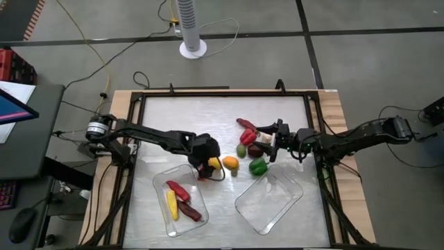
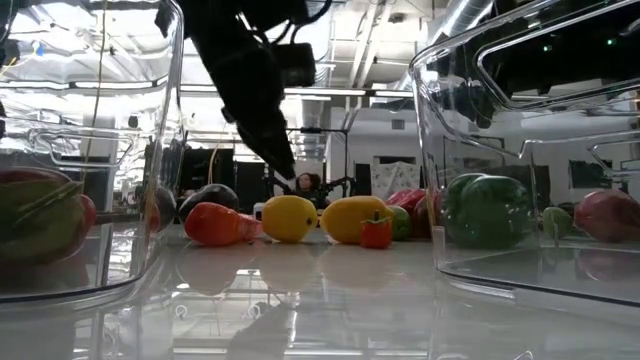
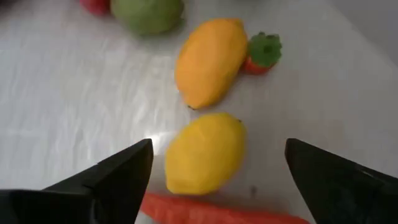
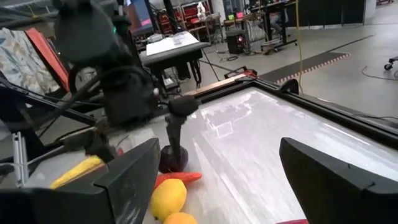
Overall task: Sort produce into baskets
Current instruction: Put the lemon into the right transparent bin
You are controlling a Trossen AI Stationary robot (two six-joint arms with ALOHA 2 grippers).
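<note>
A: Where is the left tool (image 1: 206,165) sitting?

B: It is hovering near the middle of the counter (image 1: 201,118), just above the yellow lemon (image 3: 204,152), with its fingers (image 3: 118,177) standing wide apart and gripping nothing. A red pepper (image 3: 211,210) is lying just beside the lemon, and a yellow-orange mango (image 3: 208,62) with a small red strawberry (image 3: 261,55) beside it is lying a little farther out.

A: And the right tool (image 1: 272,141)?

B: It is reaching in over the cluster of red and green pieces on its own side, fingers (image 4: 339,180) also spread apart and empty.

A: How are the baskets lying?

B: The left basket (image 1: 161,182) is sitting near the front edge, holding a yellow corn (image 1: 171,205) and two red chillies (image 1: 178,189). The right basket (image 1: 272,199) is lying at an angle, near the front edge, with nothing visible inside from above. A green pepper (image 1: 258,166) is resting just beyond its rim.

A: Any open room?

B: The far strip of the counter is lying bare up to its dark raised border, and a gap is showing between the two baskets.
</note>
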